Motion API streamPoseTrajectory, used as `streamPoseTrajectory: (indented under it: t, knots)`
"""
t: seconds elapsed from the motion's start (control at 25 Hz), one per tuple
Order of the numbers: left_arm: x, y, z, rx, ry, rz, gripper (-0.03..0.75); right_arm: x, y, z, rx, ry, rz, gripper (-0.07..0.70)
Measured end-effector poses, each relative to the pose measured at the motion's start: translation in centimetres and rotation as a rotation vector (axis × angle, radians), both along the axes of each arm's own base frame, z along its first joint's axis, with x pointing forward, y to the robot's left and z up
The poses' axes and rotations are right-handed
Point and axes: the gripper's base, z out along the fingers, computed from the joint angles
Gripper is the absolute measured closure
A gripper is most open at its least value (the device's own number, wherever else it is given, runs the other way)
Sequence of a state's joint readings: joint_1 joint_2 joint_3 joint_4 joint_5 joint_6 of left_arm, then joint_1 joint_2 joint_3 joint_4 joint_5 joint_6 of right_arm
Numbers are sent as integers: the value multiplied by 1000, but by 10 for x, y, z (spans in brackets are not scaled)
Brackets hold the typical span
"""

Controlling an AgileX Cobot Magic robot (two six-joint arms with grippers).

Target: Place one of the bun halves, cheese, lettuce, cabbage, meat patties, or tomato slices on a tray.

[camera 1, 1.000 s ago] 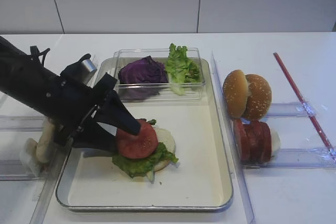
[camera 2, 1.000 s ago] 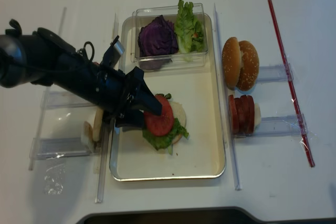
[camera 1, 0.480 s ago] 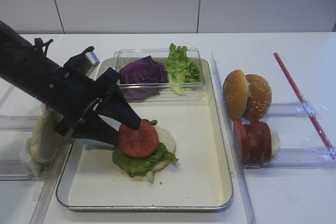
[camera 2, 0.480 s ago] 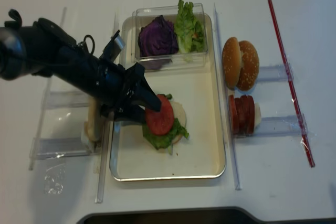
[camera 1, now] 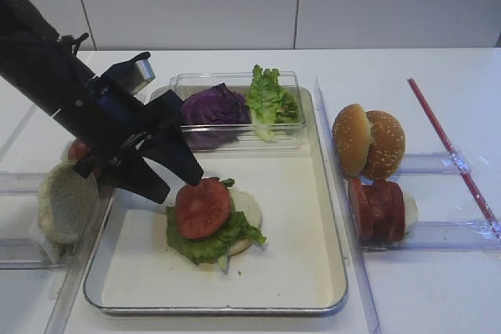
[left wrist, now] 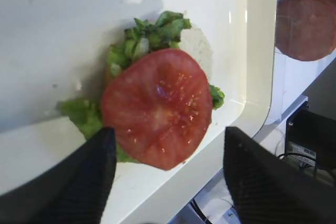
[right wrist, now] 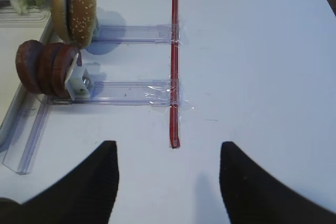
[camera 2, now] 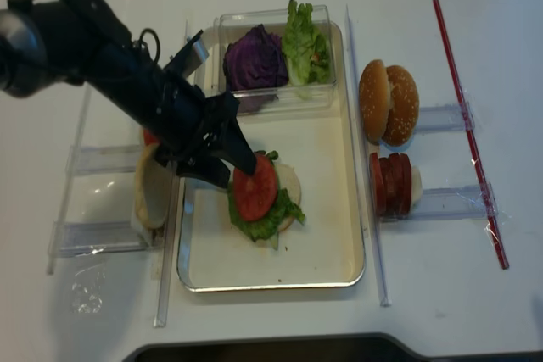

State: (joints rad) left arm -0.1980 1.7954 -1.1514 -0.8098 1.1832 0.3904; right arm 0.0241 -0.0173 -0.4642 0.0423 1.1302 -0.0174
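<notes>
Saw left gripper (camera 1: 168, 174) part open, empty, above tomato slice (camera 1: 203, 207) lying on lettuce (camera 1: 213, 242) and bun half (camera 1: 248, 207), tray (camera 1: 301, 283) near-left. Judged slice soft, slippery, fragile; would pinch opposite edges lightly.

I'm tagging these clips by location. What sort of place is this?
Probably a lab tabletop staged as a burger-assembly station: a plain white table, ingredients lined up in clear plastic racks, and a metal tray holding a half-built burger topped with a tomato slice.
</notes>
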Motion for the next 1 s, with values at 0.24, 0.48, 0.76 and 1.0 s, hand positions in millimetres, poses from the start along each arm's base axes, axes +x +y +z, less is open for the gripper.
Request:
streamPoseTrajectory:
  t: [0.24,0.48,0.76,1.0]
  knots:
    - [8,1,10,35,-31,-1,267,0,0,0,0,0,0,169]
    - [14,1,18,56,-60,0,267,0,0,0,0,0,0,169]
    - [20,6,41,124,-150,-12,267,0,0,0,0,0,0,169]
    - [15,11,83,159,-292,-13,267,0,0,0,3,0,-2,169]
